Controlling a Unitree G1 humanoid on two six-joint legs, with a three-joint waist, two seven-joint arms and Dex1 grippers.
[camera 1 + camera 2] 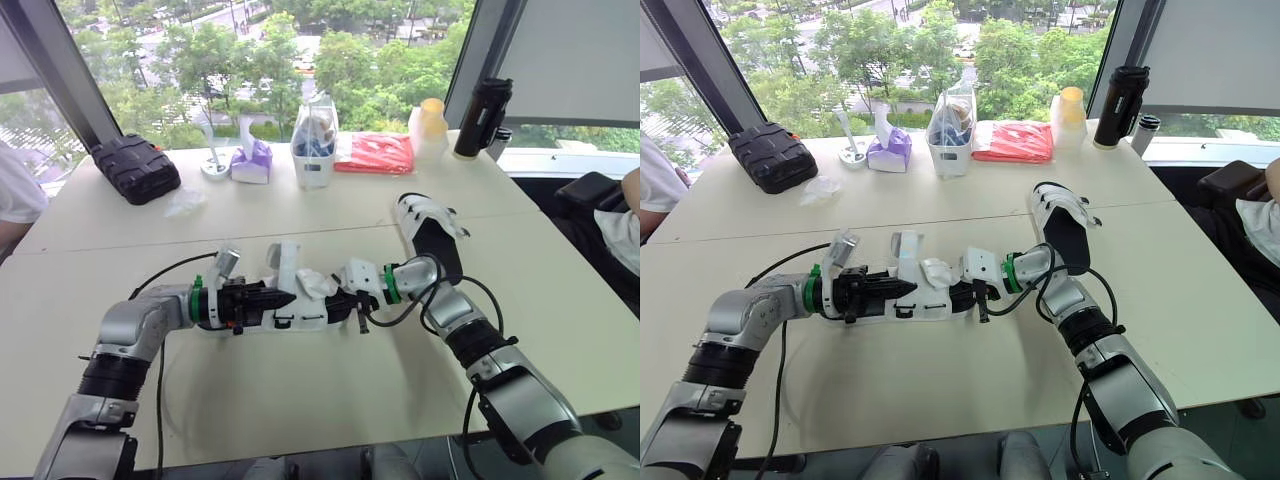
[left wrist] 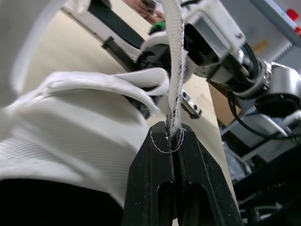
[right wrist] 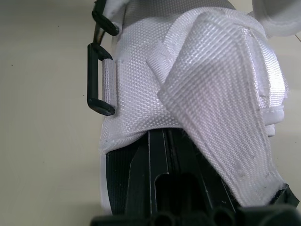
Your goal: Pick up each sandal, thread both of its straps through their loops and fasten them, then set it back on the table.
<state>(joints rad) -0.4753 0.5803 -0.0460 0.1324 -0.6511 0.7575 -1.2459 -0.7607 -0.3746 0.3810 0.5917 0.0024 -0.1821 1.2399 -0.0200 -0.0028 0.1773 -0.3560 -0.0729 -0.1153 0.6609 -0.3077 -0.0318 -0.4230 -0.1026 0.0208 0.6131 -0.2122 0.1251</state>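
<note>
- Tabletop [image 1: 300, 400]: 1 big pale one. Clutter sits along the far edge by the window, well away from the work.
- Sandals: 2 total, white webbing on black footbeds. 1 sandal [image 1: 312, 285] is in the middle of the tabletop between the 2 grippers, with straps loose and sticking up. The other sandal [image 1: 430, 235] lies flat further back, just beside the right forearm, and nothing is holding it.
- Handling, my guess: these look light. The sole is fairly stiff, so it's the part to brace. The webbing looks soft and floppy and will probably fold rather than push, so I'd pinch a strap right at its free tip and pull it through.
- Left gripper [image 2: 169, 136]: jaws pressed together, pinching the strap edge-on right at the tips.
- Right gripper [image 1: 962, 296]: at the sandal's other end, tucked under a flap of webbing. Can't tell whether it's clamped on anything.
- Strap [image 2: 175, 70]: 1 in the pinch, running up out of the left jaws and not through anything yet, far as I can see.
- Loops: 2 black ones in the right wrist view. The nearer loop [image 3: 91, 77] is sewn to the side webbing and empty, so the threading is yet to do.
</note>
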